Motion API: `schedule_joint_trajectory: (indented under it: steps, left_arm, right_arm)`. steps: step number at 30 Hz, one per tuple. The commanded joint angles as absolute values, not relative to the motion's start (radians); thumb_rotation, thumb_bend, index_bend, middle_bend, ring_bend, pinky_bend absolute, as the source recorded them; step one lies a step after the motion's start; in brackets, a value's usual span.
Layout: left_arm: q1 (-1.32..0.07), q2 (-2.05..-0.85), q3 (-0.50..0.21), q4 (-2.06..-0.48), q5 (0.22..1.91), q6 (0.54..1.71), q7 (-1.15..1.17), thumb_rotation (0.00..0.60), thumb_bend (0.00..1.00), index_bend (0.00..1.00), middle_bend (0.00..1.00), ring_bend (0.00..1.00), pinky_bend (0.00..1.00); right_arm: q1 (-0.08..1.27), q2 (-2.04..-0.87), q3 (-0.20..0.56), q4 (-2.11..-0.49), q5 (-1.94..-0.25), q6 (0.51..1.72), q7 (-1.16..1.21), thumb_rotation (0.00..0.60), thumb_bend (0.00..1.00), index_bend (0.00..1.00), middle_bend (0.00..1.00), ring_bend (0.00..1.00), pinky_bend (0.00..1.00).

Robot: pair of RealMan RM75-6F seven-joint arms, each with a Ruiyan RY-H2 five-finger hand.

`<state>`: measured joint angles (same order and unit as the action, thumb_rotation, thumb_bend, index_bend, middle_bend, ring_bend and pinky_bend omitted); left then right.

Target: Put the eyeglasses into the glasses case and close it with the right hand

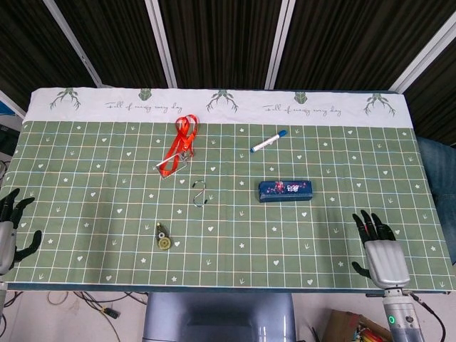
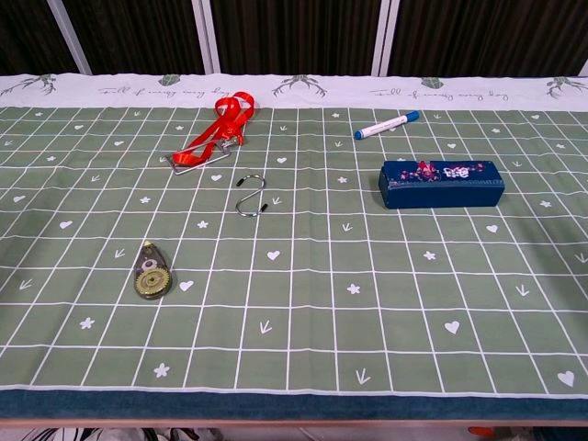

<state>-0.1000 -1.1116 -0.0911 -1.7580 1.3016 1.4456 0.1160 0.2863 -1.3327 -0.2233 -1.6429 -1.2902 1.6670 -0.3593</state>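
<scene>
The dark blue glasses case [image 1: 286,191] [image 2: 442,183] lies closed on the green cloth, right of centre. No eyeglasses show in either view. My right hand [image 1: 382,252] hangs at the table's front right edge, well apart from the case, fingers spread and empty. At the front left edge my left hand [image 1: 10,232] is also empty, with its fingers apart. Neither hand appears in the chest view.
A blue-capped white marker [image 1: 268,141] [image 2: 387,125] lies behind the case. A red lanyard with a clip [image 1: 179,145] [image 2: 213,138], a metal S-hook [image 1: 201,193] [image 2: 251,196] and a small tape dispenser [image 1: 163,237] [image 2: 152,271] sit left of centre.
</scene>
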Motion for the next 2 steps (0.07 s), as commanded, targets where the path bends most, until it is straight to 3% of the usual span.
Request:
schedule_joint_trajectory:
  steps: [1,2]
  left_arm:
    - [-0.099,-1.112,-0.091,-1.755,1.303,1.446,0.112,0.600,0.40,0.15,0.00,0.00,0.00]
    - [-0.099,-1.112,-0.091,-1.755,1.302,1.445,0.112,0.600,0.40,0.15,0.00,0.00,0.00]
  right_arm:
    - [0.250,-1.359,-0.202,-1.604,-1.305,1.706,-0.354,0.600,0.21,0.02,0.03,0.02,0.19]
    - [0.241,-1.366,-0.196,-1.593,-1.306,1.714,-0.356,0.600,0.21,0.02,0.03,0.02,0.19]
